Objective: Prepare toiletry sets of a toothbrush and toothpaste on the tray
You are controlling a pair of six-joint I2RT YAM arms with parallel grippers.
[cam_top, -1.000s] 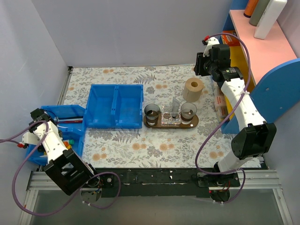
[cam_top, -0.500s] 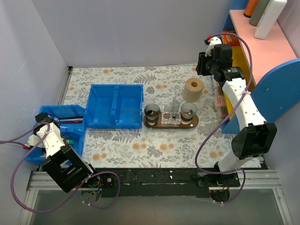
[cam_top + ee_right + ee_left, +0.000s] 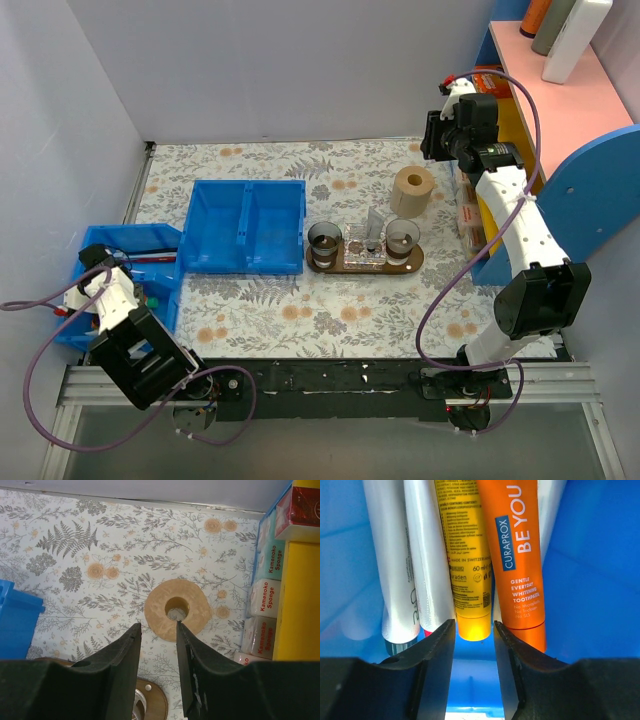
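The toothpaste [image 3: 467, 555], a yellow tube, lies in the left blue bin [image 3: 110, 240] between silver tubes [image 3: 402, 565] and a larger orange tube [image 3: 517, 555]. My left gripper [image 3: 474, 626] is low in that bin. It is open, and the yellow tube's end sits just beyond its fingertips, not between them. The dark wooden tray [image 3: 415, 264] sits mid-table with two dark cups [image 3: 324, 240] and a clear holder [image 3: 366, 245]. My right gripper [image 3: 157, 625] hangs open and empty high above a tan roll [image 3: 177, 610]. I cannot make out a toothbrush.
A two-compartment blue bin [image 3: 245, 225] stands left of the tray. On the right is a shelf unit with a pink top [image 3: 560, 95], a yellow side panel [image 3: 297, 600] and stacked sponge packs [image 3: 265, 597]. Grey walls close the back and left.
My left gripper has dropped lower into the left bin toward the near edge, and its jaws have narrowed slightly. The right gripper has shifted a little to the right.
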